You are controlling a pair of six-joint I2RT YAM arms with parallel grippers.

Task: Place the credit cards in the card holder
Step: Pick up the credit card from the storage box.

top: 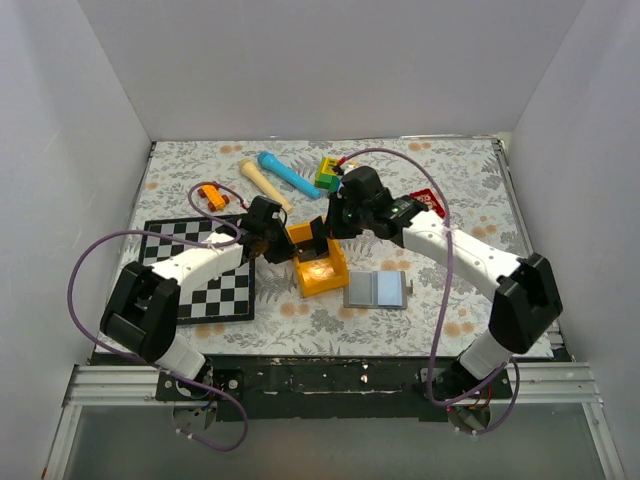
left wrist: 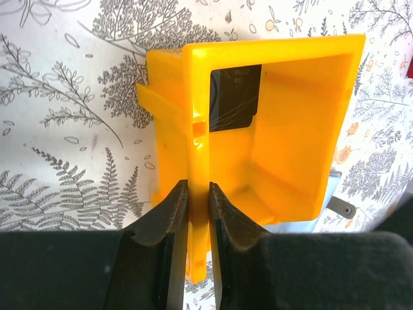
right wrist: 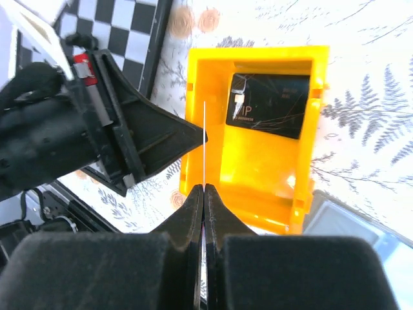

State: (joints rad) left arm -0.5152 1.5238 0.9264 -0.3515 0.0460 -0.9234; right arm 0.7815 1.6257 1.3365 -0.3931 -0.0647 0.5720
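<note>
An orange plastic tray (top: 322, 270) stands mid-table. My left gripper (left wrist: 198, 194) is shut on the tray's left wall (left wrist: 197, 148); it shows in the top view (top: 270, 240) too. A black credit card (left wrist: 235, 97) lies against the tray's far end, also in the right wrist view (right wrist: 270, 105). My right gripper (right wrist: 204, 188) is shut on a second credit card, seen edge-on as a thin line (right wrist: 204, 142) above the tray's left side; in the top view it hangs over the tray (top: 322, 232). The grey card holder (top: 377, 289) lies open right of the tray.
A chessboard (top: 200, 270) lies under my left arm. A red block (top: 430, 203) sits behind my right arm. A blue pin (top: 290, 175), a cream pin (top: 262, 182), an orange toy (top: 212, 195) and a green-yellow brick (top: 327, 172) lie at the back.
</note>
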